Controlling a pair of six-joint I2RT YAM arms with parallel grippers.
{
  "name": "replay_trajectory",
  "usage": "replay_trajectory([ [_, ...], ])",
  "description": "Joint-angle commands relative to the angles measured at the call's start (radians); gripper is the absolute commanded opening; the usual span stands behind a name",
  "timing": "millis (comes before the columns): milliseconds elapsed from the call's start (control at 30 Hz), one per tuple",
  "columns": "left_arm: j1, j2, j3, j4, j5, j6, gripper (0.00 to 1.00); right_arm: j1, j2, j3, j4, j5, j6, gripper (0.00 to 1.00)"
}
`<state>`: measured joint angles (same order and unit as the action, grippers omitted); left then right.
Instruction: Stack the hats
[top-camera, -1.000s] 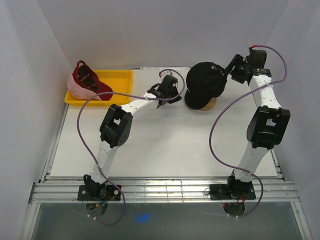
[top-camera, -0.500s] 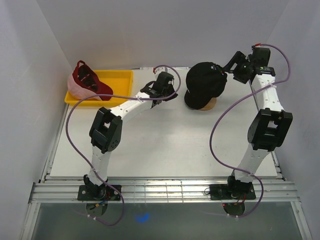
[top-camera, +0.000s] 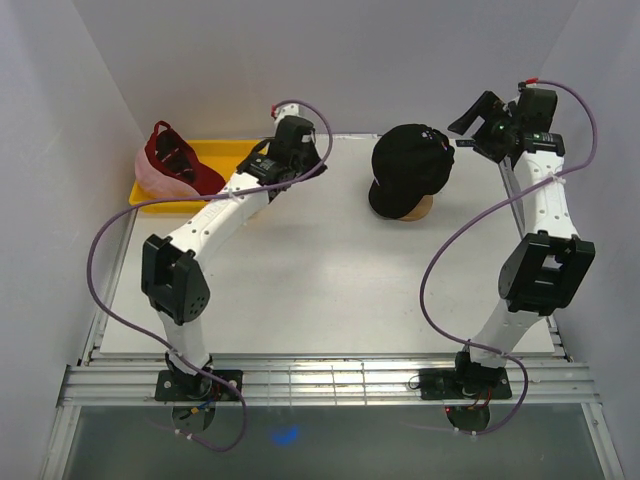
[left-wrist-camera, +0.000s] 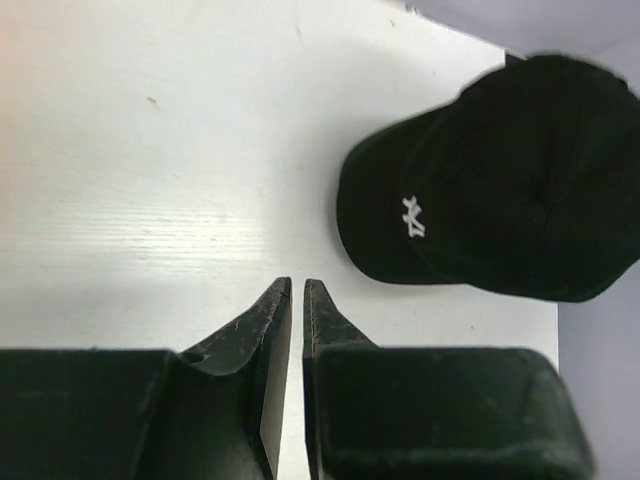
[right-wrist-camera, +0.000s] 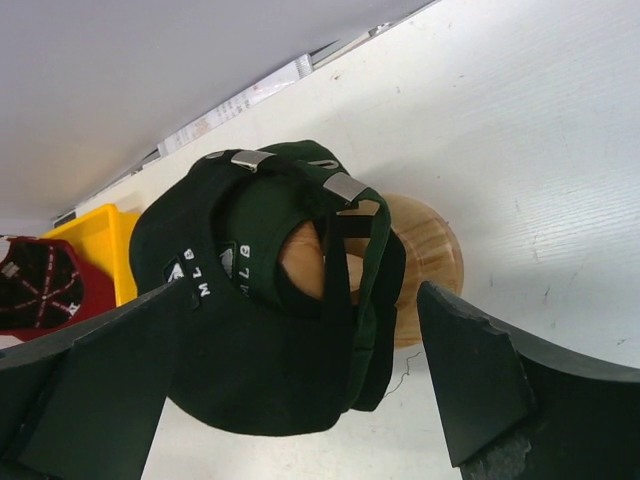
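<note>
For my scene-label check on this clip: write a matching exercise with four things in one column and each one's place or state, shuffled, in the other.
Column one:
A. dark cap
B. red cap
C. left gripper
D. right gripper

Column two:
1. jaws wide open, holding nothing
2. sitting on the wooden stand
3. lying in the yellow tray
4. jaws nearly together, holding nothing

Pairs: A-2, B-3, C-4, D-1

The dark green cap (right-wrist-camera: 250, 380) is matt cloth with shiny metal strap clips (right-wrist-camera: 345, 187); the stand (right-wrist-camera: 430, 250) is smooth pale wood; the yellow tray (right-wrist-camera: 100, 245) looks glossy plastic; the white table (right-wrist-camera: 520, 120) is matt, faintly scuffed.
</note>
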<state>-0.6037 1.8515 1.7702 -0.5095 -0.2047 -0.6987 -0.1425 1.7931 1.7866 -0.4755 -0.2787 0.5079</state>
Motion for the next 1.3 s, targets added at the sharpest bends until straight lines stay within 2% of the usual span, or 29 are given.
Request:
replay_trajectory([
  [0, 0.120, -0.127, 0.035, -0.104, -0.044, 0.042, 0.18, -0.005, -0.081, -0.015, -0.009, -0.048, 0.020, 0.98],
  [67, 0.195, -0.159, 0.028, -0.141, -0.024, 0.041, 0.29, -0.003, -0.135, -0.054, 0.004, -0.071, 0.029, 0.98],
  [100, 0.278, -0.181, 0.028, -0.152, -0.021, 0.048, 0.30, -0.002, -0.153, -0.073, 0.012, -0.101, 0.035, 0.98],
  [167, 0.359, -0.187, 0.044, -0.187, -0.015, 0.050, 0.32, 0.009, -0.208, -0.125, 0.020, -0.129, 0.044, 0.98],
  [233, 0.458, -0.175, 0.058, -0.217, -0.024, 0.067, 0.51, 0.050, -0.271, -0.159, 0.026, -0.134, 0.044, 0.98],
  [467, 0.674, -0.071, 0.101, -0.244, -0.101, 0.079, 0.57, 0.316, -0.412, -0.282, 0.057, -0.059, 0.006, 0.98],
  [700, 0.731, 0.032, 0.168, -0.250, -0.139, 0.074, 0.57, 0.440, -0.452, -0.386, 0.115, -0.059, 0.009, 0.97],
  [1033, 0.752, 0.207, 0.347, -0.259, -0.219, 0.104, 0.56, 0.486, -0.429, -0.403, 0.100, -0.060, -0.043, 0.97],
  [1133, 0.759, 0.232, 0.367, -0.282, -0.242, 0.085, 0.56, 0.488, -0.411, -0.392, 0.104, -0.076, -0.045, 0.96],
  [1267, 0.760, 0.184, 0.287, -0.219, -0.255, 0.105, 0.56, 0.498, -0.399, -0.378, 0.118, -0.082, -0.043, 0.96],
])
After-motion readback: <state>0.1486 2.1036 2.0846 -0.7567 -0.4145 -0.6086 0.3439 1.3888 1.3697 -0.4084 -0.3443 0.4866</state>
